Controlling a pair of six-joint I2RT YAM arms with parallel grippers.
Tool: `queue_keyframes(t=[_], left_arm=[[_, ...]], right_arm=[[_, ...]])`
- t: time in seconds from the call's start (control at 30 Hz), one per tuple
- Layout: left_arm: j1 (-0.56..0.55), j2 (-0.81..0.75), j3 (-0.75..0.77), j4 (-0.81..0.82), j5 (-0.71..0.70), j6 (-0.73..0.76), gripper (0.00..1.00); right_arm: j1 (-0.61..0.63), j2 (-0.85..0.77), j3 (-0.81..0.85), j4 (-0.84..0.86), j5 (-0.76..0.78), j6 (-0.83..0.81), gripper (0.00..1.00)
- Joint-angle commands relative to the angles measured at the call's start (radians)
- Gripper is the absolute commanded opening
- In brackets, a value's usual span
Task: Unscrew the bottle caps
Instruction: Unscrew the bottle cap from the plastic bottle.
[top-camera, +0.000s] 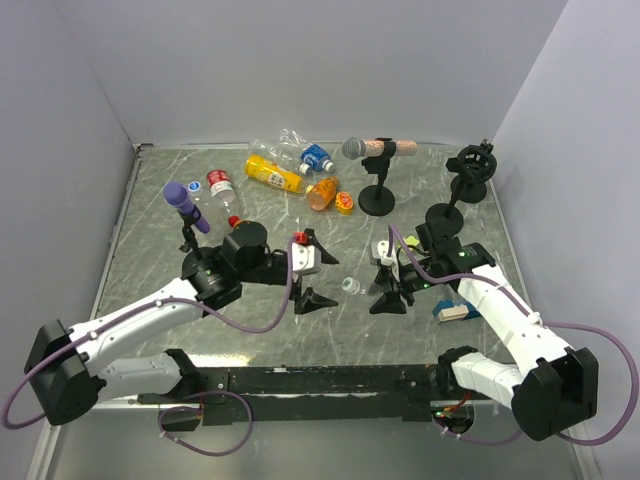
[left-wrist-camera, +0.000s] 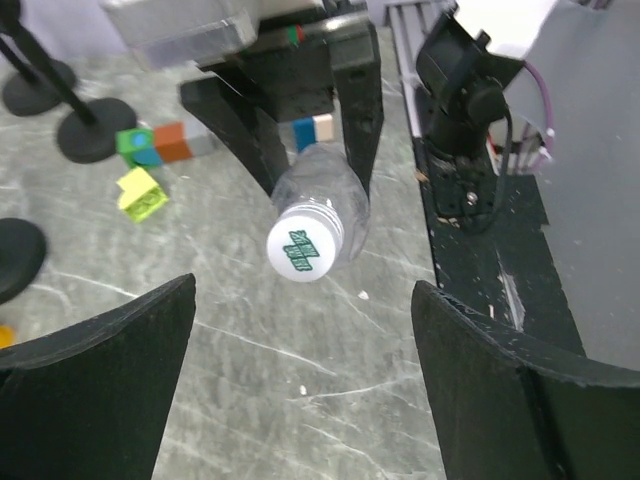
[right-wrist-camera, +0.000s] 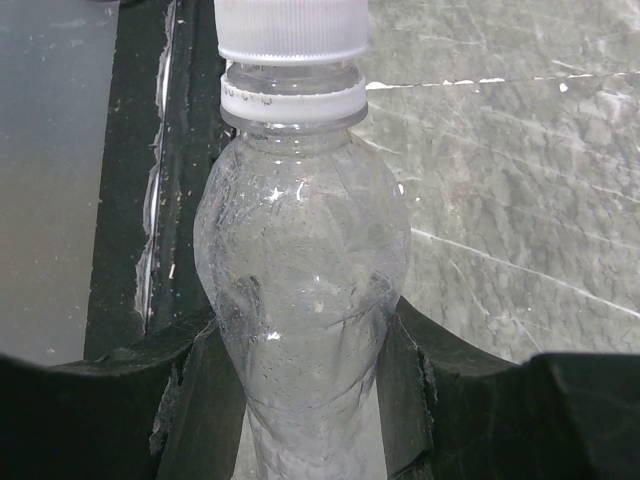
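My right gripper (top-camera: 384, 276) is shut on a clear unlabelled bottle (right-wrist-camera: 300, 280), its black fingers (right-wrist-camera: 415, 390) pressing the body from both sides. The bottle is held off the table, tilted, its neck pointing left. Its white cap (right-wrist-camera: 292, 30) is on the neck above a white ring. In the left wrist view that cap (left-wrist-camera: 305, 250) shows a green logo and faces the camera. My left gripper (left-wrist-camera: 305, 400) is open, its fingers (left-wrist-camera: 100, 385) wide apart, and the cap lies just ahead of them. From above, the left gripper (top-camera: 312, 270) faces the cap (top-camera: 350, 287).
Other bottles lie at the back: a yellow one (top-camera: 272, 175), a clear one with a blue label (top-camera: 315, 157), stubby orange ones (top-camera: 322, 193) and a red-labelled one (top-camera: 220, 185). A purple-headed microphone (top-camera: 185, 205) and a grey-headed one (top-camera: 352, 148) stand nearby. Coloured blocks (left-wrist-camera: 150, 150) lie beyond the bottle.
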Motion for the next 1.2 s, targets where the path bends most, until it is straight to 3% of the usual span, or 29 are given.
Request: queue_keyframes(t=[0.0, 0.4, 0.67, 0.93, 1.17], left_arm=[[-0.004, 0.039, 0.053, 0.083, 0.089, 0.032, 0.9], [-0.073, 0.134, 0.087, 0.099, 0.007, 0.045, 0.81], [-0.087, 0.185, 0.147, 0.05, -0.003, 0.036, 0.53], [-0.091, 0.16, 0.132, 0.036, -0.035, 0.036, 0.64], [-0.091, 0.148, 0.13, -0.025, -0.062, 0.07, 0.63]], right_arm=[[-0.008, 0.022, -0.001, 0.014, -0.046, -0.05, 0.17], [-0.013, 0.022, -0.013, 0.019, -0.049, -0.048, 0.17], [-0.016, 0.022, -0.012, 0.008, -0.056, -0.062, 0.17], [-0.016, 0.02, -0.013, 0.011, -0.057, -0.059, 0.17], [-0.016, 0.02, -0.015, 0.013, -0.056, -0.059, 0.17]])
